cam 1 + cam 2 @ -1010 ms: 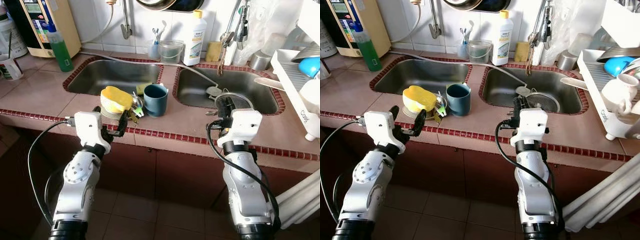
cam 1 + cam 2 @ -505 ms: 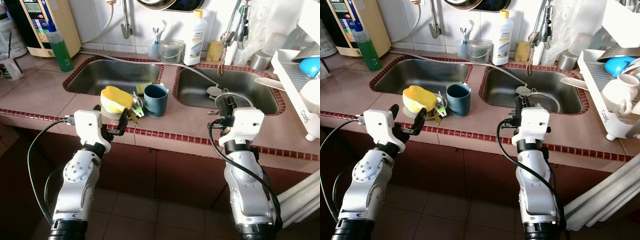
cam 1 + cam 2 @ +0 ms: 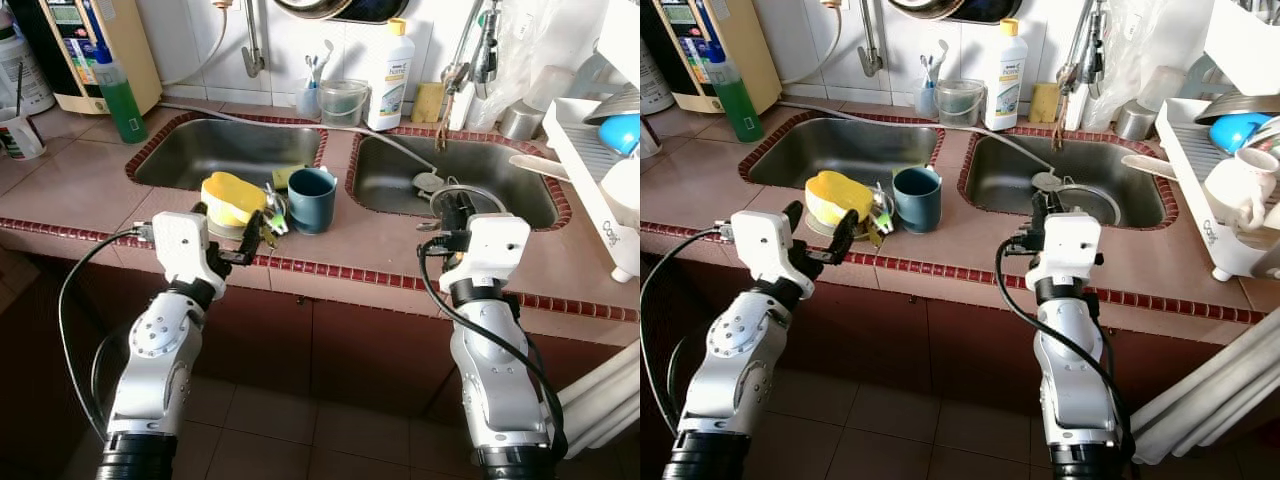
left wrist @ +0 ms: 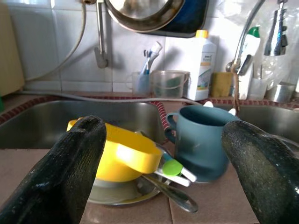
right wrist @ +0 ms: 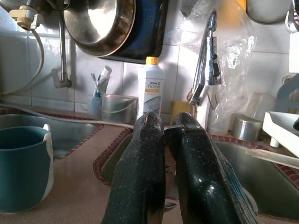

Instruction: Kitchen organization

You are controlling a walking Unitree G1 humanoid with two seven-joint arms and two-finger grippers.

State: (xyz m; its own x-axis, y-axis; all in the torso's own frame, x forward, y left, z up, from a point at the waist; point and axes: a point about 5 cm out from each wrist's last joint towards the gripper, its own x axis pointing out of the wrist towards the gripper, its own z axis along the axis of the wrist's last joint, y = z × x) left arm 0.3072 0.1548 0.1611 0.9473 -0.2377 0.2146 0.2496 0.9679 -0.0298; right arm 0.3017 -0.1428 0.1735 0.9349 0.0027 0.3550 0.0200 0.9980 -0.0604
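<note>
The left gripper (image 3: 232,232) was held with its fingers (image 4: 70,172) spread wide apart, at the front edge of the tiled counter (image 3: 90,185). Just ahead of it, between the fingertips as seen from the wrist, a yellow bowl (image 3: 232,198) was seen tilted on a metal plate (image 4: 124,192) with cutlery (image 4: 170,191), and a blue mug (image 3: 311,199) stood just beside that pile. The right gripper (image 3: 1041,208) was held with its fingers pressed together on a thin metal object, above the near rim of the right sink (image 3: 470,170). Farther off, a white bottle (image 3: 390,65) stood against the wall.
</note>
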